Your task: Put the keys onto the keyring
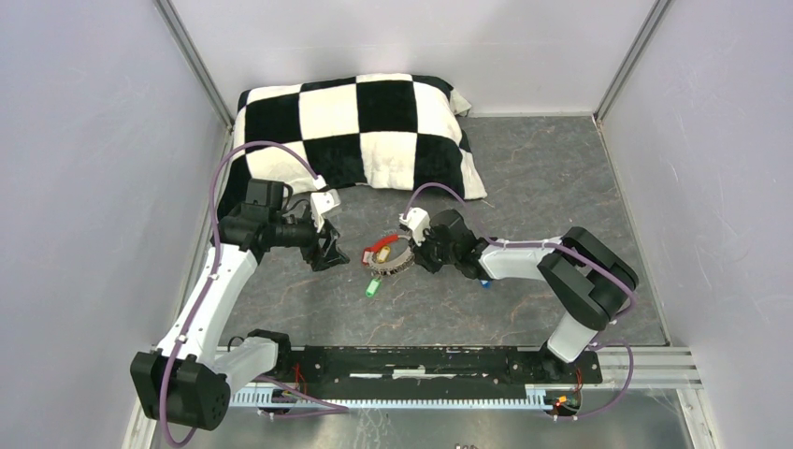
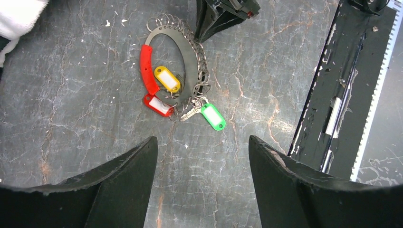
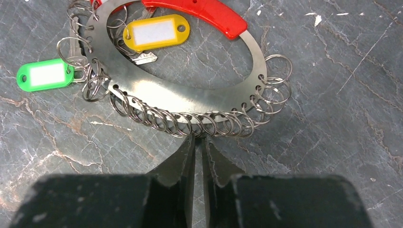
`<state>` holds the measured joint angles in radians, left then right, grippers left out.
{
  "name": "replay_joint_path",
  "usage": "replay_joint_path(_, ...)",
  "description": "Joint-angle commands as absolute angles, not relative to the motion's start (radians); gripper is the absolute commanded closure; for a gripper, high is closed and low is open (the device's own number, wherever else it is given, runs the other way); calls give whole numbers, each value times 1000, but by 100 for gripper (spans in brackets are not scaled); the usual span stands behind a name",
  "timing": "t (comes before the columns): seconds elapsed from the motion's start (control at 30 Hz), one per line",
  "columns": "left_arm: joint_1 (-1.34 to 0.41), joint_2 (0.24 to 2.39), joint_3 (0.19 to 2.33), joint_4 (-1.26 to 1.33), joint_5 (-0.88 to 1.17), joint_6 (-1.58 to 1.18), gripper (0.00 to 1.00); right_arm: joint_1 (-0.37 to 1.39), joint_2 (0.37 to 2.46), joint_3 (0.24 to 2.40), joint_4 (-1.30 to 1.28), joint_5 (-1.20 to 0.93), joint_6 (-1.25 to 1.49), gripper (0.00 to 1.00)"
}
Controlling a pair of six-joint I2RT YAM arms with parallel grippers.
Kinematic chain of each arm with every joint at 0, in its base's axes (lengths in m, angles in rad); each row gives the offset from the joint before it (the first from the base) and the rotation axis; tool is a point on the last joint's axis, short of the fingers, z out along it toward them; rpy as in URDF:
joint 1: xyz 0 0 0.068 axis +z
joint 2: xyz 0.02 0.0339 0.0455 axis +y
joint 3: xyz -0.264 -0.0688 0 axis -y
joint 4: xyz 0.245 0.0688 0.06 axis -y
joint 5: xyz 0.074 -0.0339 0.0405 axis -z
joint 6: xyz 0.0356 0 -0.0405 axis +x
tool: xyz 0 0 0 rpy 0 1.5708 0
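The keyring [image 3: 180, 97] is a flat silvery oval plate edged with several small wire rings, with a red grip [image 3: 199, 9]. It lies mid-table [image 1: 393, 260]. The yellow key [image 3: 156, 32] lies inside the oval, and the green key [image 3: 45, 74] hangs off a small ring at its edge. The red key [image 2: 158, 105] lies by the red grip. The blue key [image 1: 485, 282] lies beside my right arm. My right gripper [image 3: 197, 138] is shut, its tips pinched at the small rings on the plate's near edge. My left gripper [image 2: 202, 142] is open and empty, left of the keyring.
A black-and-white checkered pillow [image 1: 355, 131] lies at the back. The black base rail [image 1: 421, 360] runs along the near edge and also shows in the left wrist view [image 2: 332, 95]. Grey walls enclose the table on three sides.
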<state>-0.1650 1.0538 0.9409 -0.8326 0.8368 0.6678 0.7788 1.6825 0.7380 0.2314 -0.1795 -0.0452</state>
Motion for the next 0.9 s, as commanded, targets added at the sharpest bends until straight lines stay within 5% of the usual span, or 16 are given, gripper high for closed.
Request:
replay_joint_path(0.0, -169, 1029, 940, -829, 835, 710, 23, 787, 1695, 776, 257, -183, -37, 91)
replay_joint_path(0.07, -169, 1028, 941, -830, 834, 710, 23, 790, 1683, 773, 267, -190, -35, 99)
replay_joint_path(0.57, -206, 1060, 916, -829, 873, 818, 25, 833, 1481, 751, 272, -156, -49, 100)
replay_joint_path(0.7, -209, 1092, 946, -830, 904, 777, 27, 833, 1528, 747, 261, -132, -54, 67)
replay_joint_path(0.87, -209, 1080, 937, -829, 897, 787, 27, 832, 1617, 772, 269, -165, -51, 58)
